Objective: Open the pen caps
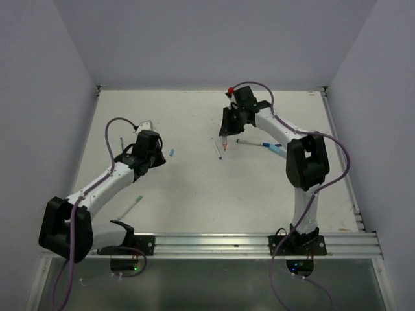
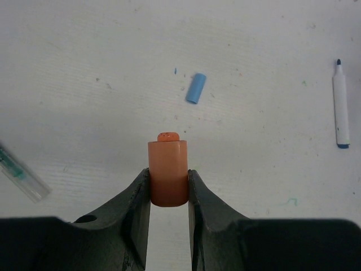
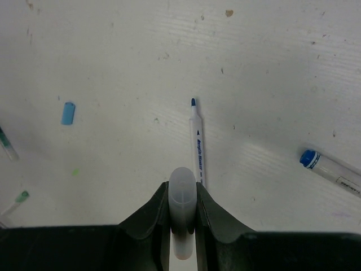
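Jaws of the left gripper (image 2: pixel 168 178) are clenched on an orange cap (image 2: pixel 168 164), free of any pen and held above the worktop (image 2: pixel 84 45). Just beyond it lies a loose blue cap (image 2: pixel 196 88). Farther off, the right gripper (image 3: pixel 183 197) grasps a whitish pen barrel (image 3: pixel 183 186), its orange tip downward. I judge this pen is opened, and both pieces now want putting down. The next move calls for the blue pen (image 3: pixel 330 169) beside the right arm, still capped: one arm holds, the other pulls.
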You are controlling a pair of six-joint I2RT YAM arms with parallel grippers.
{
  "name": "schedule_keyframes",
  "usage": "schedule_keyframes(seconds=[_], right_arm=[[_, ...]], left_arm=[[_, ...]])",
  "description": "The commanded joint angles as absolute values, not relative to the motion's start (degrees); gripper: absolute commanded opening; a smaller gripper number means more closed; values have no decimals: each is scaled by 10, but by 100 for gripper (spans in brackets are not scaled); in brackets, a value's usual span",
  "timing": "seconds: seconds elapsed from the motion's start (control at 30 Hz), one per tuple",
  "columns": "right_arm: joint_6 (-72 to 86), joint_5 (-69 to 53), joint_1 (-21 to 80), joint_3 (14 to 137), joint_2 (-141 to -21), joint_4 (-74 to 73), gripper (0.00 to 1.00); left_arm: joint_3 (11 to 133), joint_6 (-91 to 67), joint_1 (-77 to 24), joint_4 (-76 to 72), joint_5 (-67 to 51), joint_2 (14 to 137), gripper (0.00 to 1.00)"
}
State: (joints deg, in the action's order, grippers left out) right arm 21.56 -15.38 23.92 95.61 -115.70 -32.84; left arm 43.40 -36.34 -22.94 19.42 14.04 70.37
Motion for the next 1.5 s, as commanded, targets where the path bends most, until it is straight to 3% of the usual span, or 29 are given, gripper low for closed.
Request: schedule_keyframes(seconds=[0.0,0.53,0.9,1.3,1.47], right_arm=[[169,-181,237,950,-1180,-352,0],[138,-197,237,1001,-1266,-348,0],[146,-201,237,974,-1266,-328,10],[158,-208,237,940,-1251,-309,26],[164,-205,237,934,-1243,-304,38]], left_arm=[[471,-359,-213,207,163,736,0],[547,-308,-200,180,188,886,0],[572,-276,-174,138,179,962,3],[570,-289,-171,125,152,985,29],[555,-294,-170,112,148,980,42]])
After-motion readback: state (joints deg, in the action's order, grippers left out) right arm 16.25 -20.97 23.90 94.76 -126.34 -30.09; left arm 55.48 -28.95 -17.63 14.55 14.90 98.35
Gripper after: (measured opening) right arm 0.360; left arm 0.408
